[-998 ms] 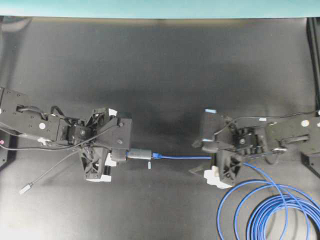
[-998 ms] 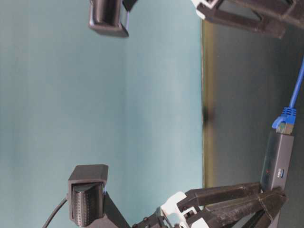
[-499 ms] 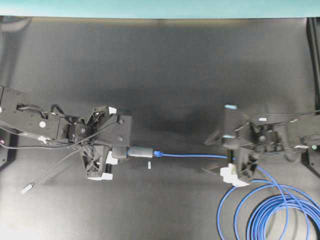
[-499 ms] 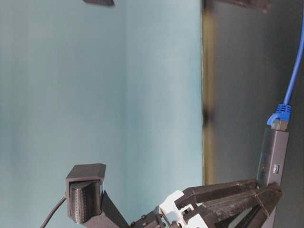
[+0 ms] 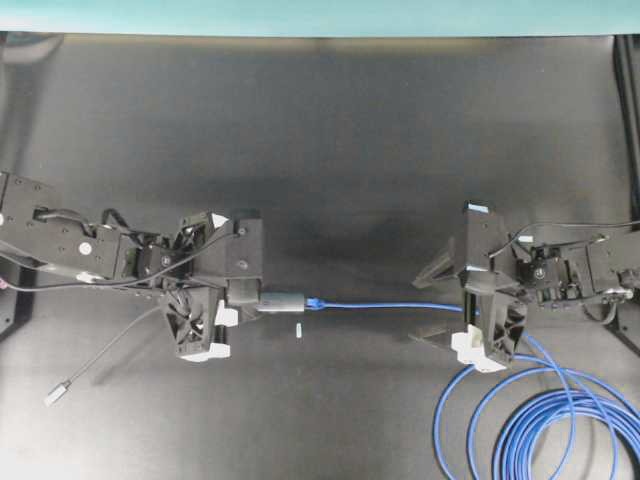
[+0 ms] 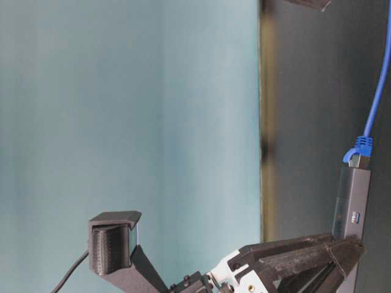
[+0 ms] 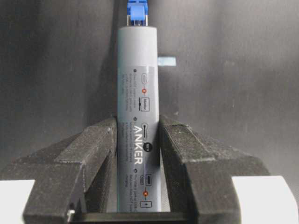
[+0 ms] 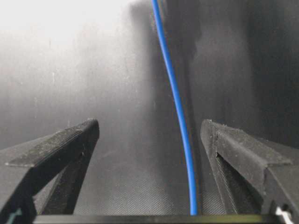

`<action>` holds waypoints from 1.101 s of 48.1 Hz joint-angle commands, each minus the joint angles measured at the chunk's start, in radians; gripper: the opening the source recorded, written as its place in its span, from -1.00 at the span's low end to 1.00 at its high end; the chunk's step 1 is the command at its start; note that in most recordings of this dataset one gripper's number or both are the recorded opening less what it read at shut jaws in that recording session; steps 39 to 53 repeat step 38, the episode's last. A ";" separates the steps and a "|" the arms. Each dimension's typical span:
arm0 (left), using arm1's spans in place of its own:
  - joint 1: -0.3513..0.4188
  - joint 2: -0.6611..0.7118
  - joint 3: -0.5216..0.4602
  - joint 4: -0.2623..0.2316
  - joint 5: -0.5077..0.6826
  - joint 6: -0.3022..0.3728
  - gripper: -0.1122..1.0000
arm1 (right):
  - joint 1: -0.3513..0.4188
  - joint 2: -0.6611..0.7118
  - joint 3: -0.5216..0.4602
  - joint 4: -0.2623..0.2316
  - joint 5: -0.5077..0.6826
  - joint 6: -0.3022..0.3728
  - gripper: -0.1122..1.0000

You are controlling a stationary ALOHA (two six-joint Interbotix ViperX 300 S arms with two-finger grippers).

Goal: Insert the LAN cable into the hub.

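Note:
The hub (image 5: 283, 299), a slim grey bar, is clamped at its rear between the fingers of my left gripper (image 5: 250, 297), which is shut on it. The wrist view shows the hub (image 7: 138, 93) running straight out between both pads (image 7: 180, 140). The LAN cable's blue plug (image 5: 314, 303) sits in the hub's far end (image 7: 137, 10). In the table-level view the plug (image 6: 358, 149) is against the hub (image 6: 351, 201). The cable (image 5: 390, 305) runs right, passing untouched between the wide-open fingers of my right gripper (image 5: 420, 308). In the right wrist view the cable (image 8: 180, 116) lies nearer the right finger (image 8: 233, 140).
The cable's loops (image 5: 560, 420) lie at the front right. The hub's thin grey cord (image 5: 110, 345) trails to a silver plug (image 5: 55, 393) at the front left. A small white tag (image 5: 298, 329) lies beside the hub. A black frame (image 5: 628, 100) borders the right edge.
My right gripper has drawn back to the right along the cable, staying open. The plug stays in the hub, and the left gripper has shifted slightly with it.

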 commanded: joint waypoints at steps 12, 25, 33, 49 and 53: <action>-0.003 -0.008 -0.018 0.003 0.015 0.003 -0.29 | 0.023 -0.011 -0.009 0.000 -0.008 -0.002 0.62; -0.003 -0.011 -0.018 0.003 0.012 0.005 -0.29 | 0.032 -0.020 -0.008 0.000 -0.017 -0.006 -0.14; -0.005 -0.011 -0.018 0.003 0.009 0.003 -0.29 | 0.035 -0.025 -0.006 -0.003 -0.018 -0.008 -0.20; -0.005 -0.011 -0.020 0.003 0.009 0.003 -0.29 | 0.035 -0.025 -0.006 -0.005 -0.018 -0.008 -0.28; -0.005 -0.011 -0.020 0.003 0.009 0.003 -0.29 | 0.035 -0.025 -0.006 -0.005 -0.018 -0.008 -0.28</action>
